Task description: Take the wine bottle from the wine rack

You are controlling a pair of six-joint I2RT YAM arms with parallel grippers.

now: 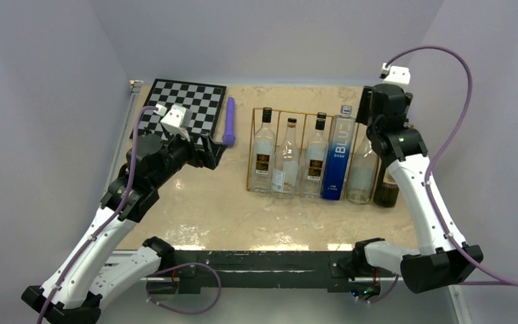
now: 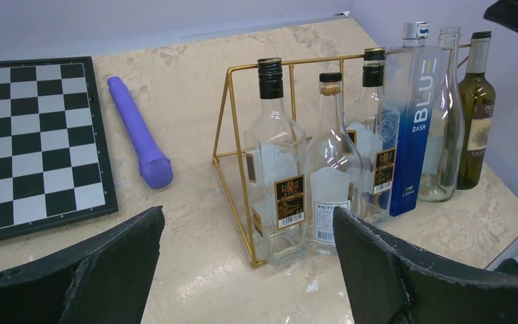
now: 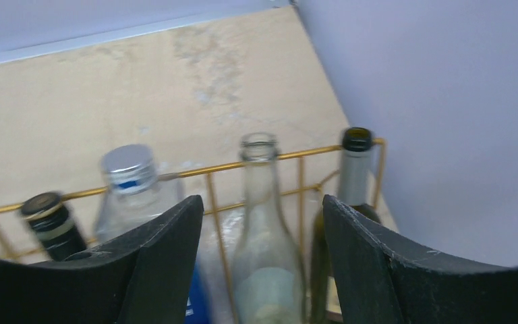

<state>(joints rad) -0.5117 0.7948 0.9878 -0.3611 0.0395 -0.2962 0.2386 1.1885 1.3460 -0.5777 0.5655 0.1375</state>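
Right tool (image 3: 262, 202) spread apart above the wine rack (image 2: 310, 61), wine bottle (image 3: 356, 162) by one finger; left tool (image 2: 248, 216) apart too

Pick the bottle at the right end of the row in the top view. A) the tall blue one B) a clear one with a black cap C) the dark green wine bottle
C: the dark green wine bottle stands last, right of the uncapped clear bottle.
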